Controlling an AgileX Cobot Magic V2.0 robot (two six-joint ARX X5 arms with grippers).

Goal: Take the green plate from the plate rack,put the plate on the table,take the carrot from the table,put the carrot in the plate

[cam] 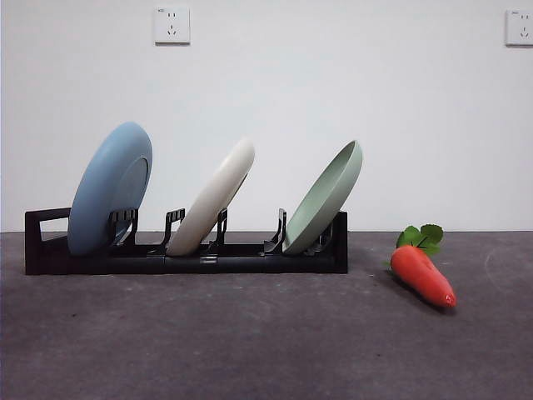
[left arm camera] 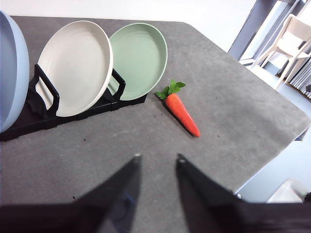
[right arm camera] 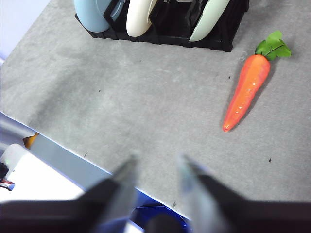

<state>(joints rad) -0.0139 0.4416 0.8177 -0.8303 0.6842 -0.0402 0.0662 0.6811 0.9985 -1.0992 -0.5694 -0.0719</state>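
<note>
plate rack (cam: 191, 254): on the table (cam: 250, 342), holding three tilted plates
green plate (cam: 325, 197): in the rack's rightmost slot
carrot (cam: 423, 275): lying on the table, right of the rack
left gripper (left arm camera: 156, 158): jaws apart, holding nothing
right gripper (right arm camera: 155, 158): jaws apart, holding nothing

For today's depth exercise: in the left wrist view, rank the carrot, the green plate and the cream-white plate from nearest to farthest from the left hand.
1. The carrot, lying on the table beyond the open left hand.
2. The cream-white plate, in the slot next to the green plate's; it partly covers that plate, so it is nearer.
3. The green plate, in the rack's end slot behind the carrot's leaves.
</note>
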